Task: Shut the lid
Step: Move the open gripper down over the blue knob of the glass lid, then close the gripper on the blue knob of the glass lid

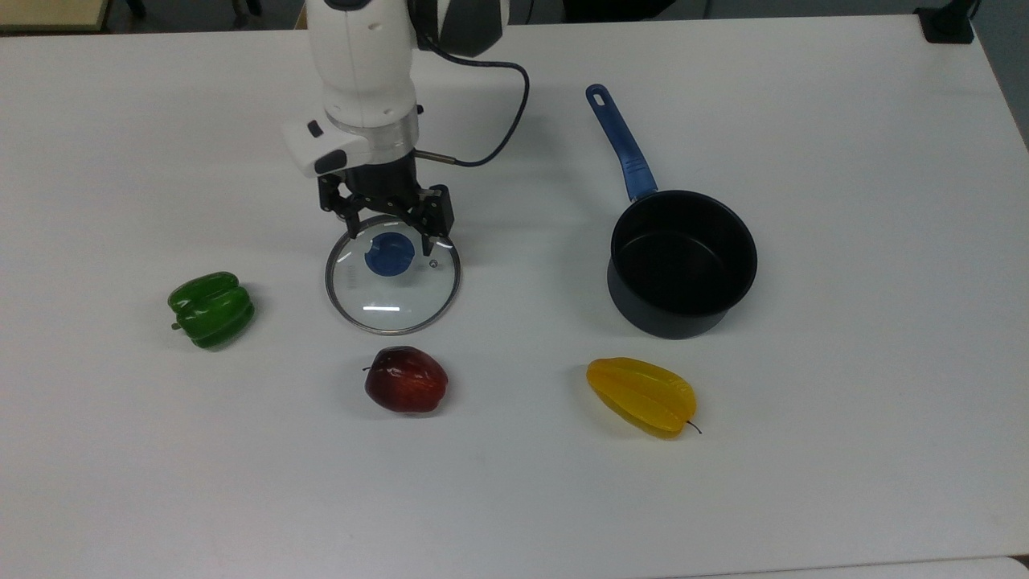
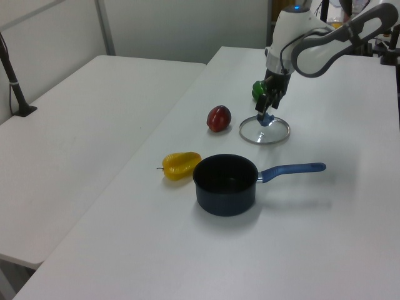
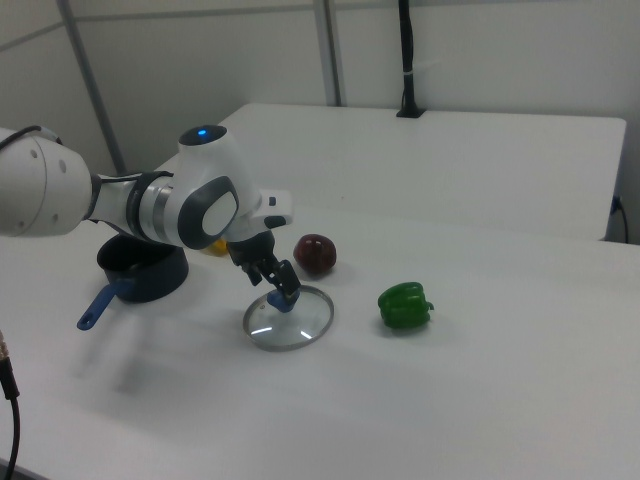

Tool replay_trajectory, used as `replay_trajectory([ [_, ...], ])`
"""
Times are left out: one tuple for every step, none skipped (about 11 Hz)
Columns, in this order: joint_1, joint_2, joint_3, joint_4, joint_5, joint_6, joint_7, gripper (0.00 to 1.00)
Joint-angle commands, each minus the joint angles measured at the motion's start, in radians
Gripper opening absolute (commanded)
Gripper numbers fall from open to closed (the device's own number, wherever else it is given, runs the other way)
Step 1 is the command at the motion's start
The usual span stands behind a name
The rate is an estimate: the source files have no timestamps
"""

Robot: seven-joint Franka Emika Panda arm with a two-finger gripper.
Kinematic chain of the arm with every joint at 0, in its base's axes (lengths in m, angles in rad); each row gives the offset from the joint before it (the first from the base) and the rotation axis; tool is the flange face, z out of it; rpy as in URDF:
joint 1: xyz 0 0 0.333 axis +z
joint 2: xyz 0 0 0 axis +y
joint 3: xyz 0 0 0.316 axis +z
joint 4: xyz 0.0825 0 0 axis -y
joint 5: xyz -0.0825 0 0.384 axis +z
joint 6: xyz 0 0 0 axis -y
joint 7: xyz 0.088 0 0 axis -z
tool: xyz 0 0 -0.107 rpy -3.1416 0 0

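Observation:
The lid (image 1: 394,299), clear glass with a metal rim and a blue centre knob (image 1: 390,254), lies flat on the white table (image 1: 514,498). My gripper (image 1: 392,236) hangs open right over it, one finger on each side of the knob, gripping nothing. In the left view the gripper (image 2: 267,113) reaches down to the knob of the lid (image 2: 265,133). The right view has the gripper (image 3: 281,291) low over the lid (image 3: 292,322). The dark pot (image 1: 682,262) with a blue handle (image 1: 621,146) stands open at the top view's right, well apart from the lid.
A green pepper (image 1: 211,309) lies at the top view's left of the lid. A red apple (image 1: 406,379) sits just below the lid. A yellow starfruit (image 1: 641,396) lies below the pot. A black cable (image 1: 502,121) loops off the arm's wrist.

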Motion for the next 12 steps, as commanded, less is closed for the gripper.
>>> replay_trajectory([
  [0.020, 0.034, -0.008, 0.028, -0.006, 0.016, 0.058, 1.00],
  [0.017, 0.035, -0.010, 0.029, -0.021, 0.016, 0.058, 1.00],
  [0.017, 0.035, -0.010, 0.029, -0.039, 0.016, 0.058, 0.99],
  [0.014, 0.035, -0.010, 0.029, -0.055, 0.016, 0.058, 0.97],
  [0.013, 0.037, -0.010, 0.029, -0.055, 0.016, 0.058, 0.97],
  [0.010, 0.040, -0.010, 0.029, -0.065, 0.016, 0.058, 0.97],
  [0.014, 0.048, -0.010, 0.029, -0.078, 0.018, 0.058, 0.92],
  [0.013, 0.055, -0.010, 0.027, -0.085, 0.047, 0.058, 0.89],
  [0.013, 0.060, -0.010, 0.026, -0.085, 0.079, 0.060, 0.85],
  [0.008, 0.060, -0.010, 0.026, -0.085, 0.081, 0.060, 0.84],
  [0.008, 0.060, -0.010, 0.026, -0.085, 0.079, 0.060, 0.81],
  [0.010, 0.060, -0.010, 0.024, -0.085, 0.079, 0.060, 0.75],
])
